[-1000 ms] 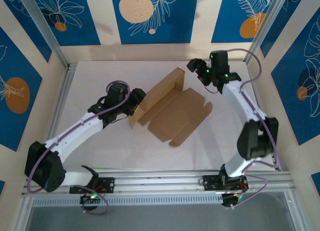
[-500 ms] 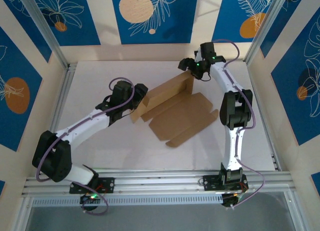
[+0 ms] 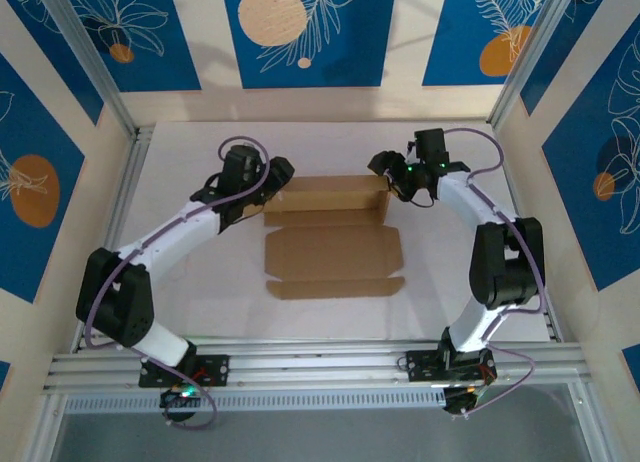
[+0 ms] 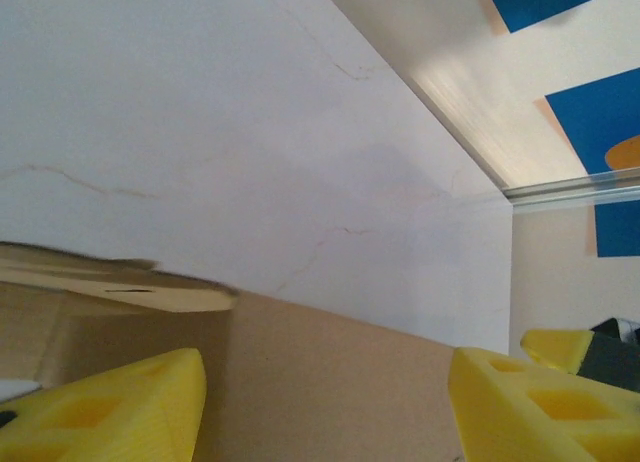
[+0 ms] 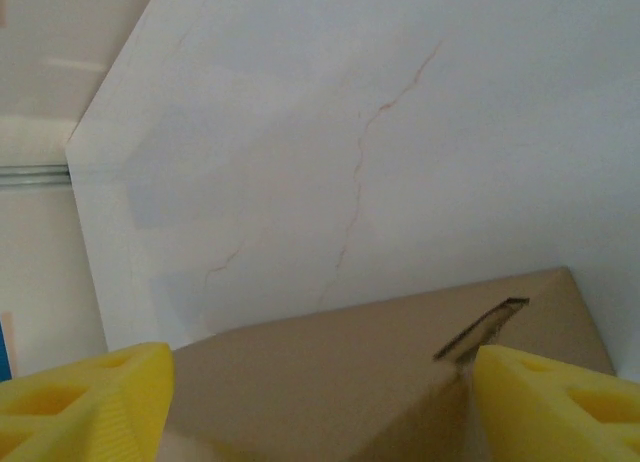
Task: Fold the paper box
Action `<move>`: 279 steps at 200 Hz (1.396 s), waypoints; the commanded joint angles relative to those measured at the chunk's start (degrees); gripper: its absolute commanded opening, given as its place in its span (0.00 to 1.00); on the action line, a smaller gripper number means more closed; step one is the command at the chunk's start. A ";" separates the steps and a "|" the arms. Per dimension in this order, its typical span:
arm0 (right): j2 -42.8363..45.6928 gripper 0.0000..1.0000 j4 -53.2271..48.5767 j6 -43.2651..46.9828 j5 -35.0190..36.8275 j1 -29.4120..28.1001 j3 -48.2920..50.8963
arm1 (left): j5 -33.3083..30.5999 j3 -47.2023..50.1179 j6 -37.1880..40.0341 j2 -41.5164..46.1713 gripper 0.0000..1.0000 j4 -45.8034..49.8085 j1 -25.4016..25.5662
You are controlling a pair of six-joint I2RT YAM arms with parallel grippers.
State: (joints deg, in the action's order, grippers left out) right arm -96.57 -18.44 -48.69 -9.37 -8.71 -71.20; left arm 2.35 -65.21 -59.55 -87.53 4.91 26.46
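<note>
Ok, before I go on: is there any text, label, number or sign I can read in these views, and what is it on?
None: no word, number, brand or sign can be read in any view.
The cardboard box is plain brown, with no print on any face that shows.
The wall panels carry only blue leaf and circle patterns, no lettering.
The table is white with faint veins, unmarked.

We saw bright, even overhead light and faint shadows on the white table; close yellow fingertips looked softly unfocused.
</note>
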 commanded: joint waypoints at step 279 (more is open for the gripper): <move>1.26 0.68 -2.65 6.74 -5.24 -3.95 -0.61 | 26.55 15.46 -6.12 -7.69 0.18 -40.10 -6.73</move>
State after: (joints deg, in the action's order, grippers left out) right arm -95.15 -21.21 -43.46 -9.93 -12.14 -71.16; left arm 26.11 -51.05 -62.76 -94.06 -26.52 19.86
